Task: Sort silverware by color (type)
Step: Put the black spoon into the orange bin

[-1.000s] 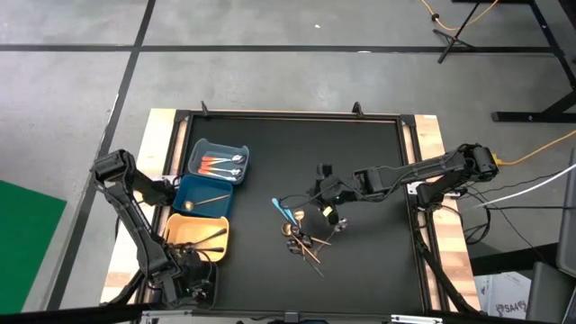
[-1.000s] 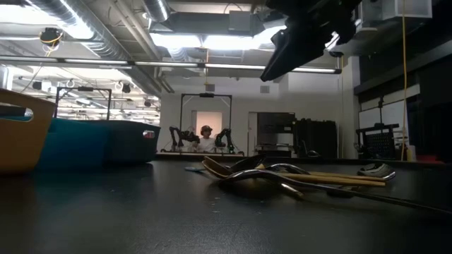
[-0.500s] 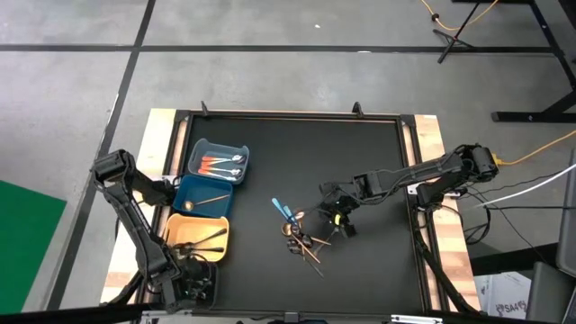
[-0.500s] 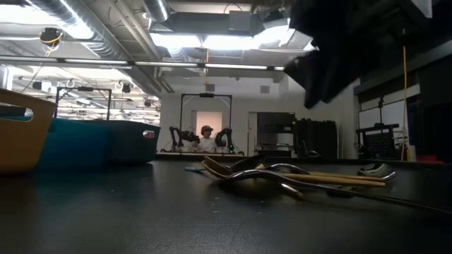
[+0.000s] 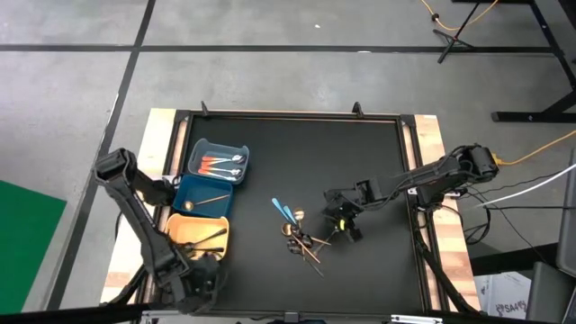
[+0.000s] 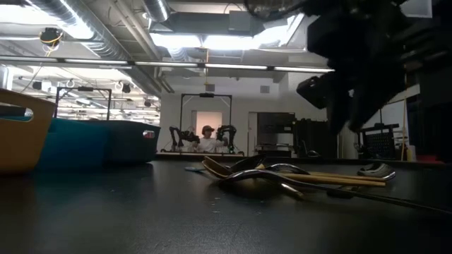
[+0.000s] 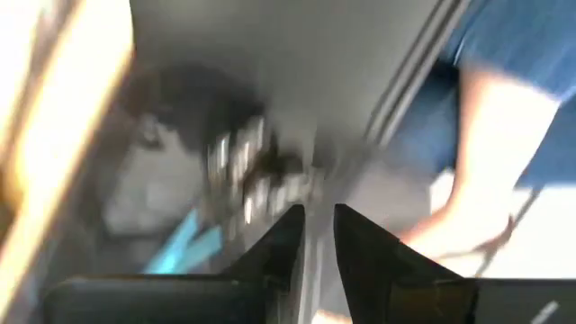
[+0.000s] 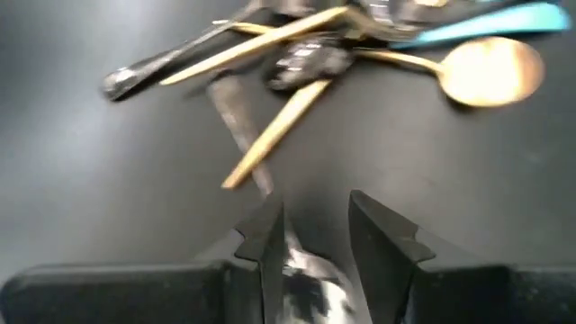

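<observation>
Matte black desk (image 5: 360, 162) carries thin, glossy gold and black silverware (image 5: 304, 241) lying crisscrossed, beside the right claw (image 5: 343, 225), fingers spread.

Right gripper (image 5: 345, 219) now lower and further toward the right side of the table than a second ago, drawn back from right of the blue spoon (image 5: 283, 211) to the right edge of the cutlery pile (image 5: 306, 241). From table height, dropped from the top of the view to hang just above the pile's right end. Left arm's lower section (image 5: 184, 270) shifted slightly beside the yellow bin (image 5: 180, 236).
</observation>
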Controlling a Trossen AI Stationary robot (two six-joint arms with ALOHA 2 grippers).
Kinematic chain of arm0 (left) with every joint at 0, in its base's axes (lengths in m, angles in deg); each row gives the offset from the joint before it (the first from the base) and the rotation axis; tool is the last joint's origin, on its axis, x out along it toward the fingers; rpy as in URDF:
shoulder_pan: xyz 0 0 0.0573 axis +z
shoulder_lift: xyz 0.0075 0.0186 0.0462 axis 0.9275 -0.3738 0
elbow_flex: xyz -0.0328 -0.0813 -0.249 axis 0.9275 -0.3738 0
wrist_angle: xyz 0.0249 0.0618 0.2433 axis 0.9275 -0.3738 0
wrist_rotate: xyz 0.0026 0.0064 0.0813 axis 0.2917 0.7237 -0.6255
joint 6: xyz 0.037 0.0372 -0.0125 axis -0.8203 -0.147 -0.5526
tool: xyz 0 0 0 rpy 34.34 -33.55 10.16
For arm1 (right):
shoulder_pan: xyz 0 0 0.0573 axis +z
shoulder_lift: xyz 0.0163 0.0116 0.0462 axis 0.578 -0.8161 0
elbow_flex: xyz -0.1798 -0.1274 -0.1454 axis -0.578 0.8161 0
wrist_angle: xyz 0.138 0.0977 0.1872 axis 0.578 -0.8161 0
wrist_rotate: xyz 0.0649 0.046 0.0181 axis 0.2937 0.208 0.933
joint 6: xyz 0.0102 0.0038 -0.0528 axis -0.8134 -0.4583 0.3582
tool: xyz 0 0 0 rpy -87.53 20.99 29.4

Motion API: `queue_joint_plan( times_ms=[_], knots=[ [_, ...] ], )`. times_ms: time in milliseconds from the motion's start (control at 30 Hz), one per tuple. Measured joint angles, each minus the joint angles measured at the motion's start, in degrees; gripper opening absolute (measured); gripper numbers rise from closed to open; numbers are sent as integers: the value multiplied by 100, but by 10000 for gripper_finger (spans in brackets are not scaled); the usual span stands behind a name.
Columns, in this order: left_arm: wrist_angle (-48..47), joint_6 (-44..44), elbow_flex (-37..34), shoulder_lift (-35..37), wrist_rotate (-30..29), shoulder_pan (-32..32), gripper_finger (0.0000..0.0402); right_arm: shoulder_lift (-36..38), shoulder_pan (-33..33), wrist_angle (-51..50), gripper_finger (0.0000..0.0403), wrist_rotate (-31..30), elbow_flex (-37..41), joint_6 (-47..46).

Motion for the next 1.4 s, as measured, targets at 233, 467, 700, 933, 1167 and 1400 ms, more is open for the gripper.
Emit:
queue_joint_plan(
  times_ms=[233, 467, 700, 933, 1167, 1400],
  knots=[
    [8, -1676, 250, 0, -957, 1018, 56, 0, 409, 328, 115, -225, 229, 56],
    [149, -3794, 356, 0, -1405, 2002, 56, -202, 421, 316, 115, -250, 250, 55],
    [389, -5301, 358, 0, -1566, 2773, 56, -660, 421, 334, 115, -390, 250, 78],
    [621, -5960, 358, 0, -1568, 3204, 56, -973, 417, 367, 115, -480, 226, 79],
    [627, -5996, 358, 0, -1568, 3357, 56, -986, 417, 359, 115, -538, 230, 83],
    [635, -6137, 358, 0, -2066, 3371, 56, -994, 417, 345, 115, -542, 237, 210]
  ],
)
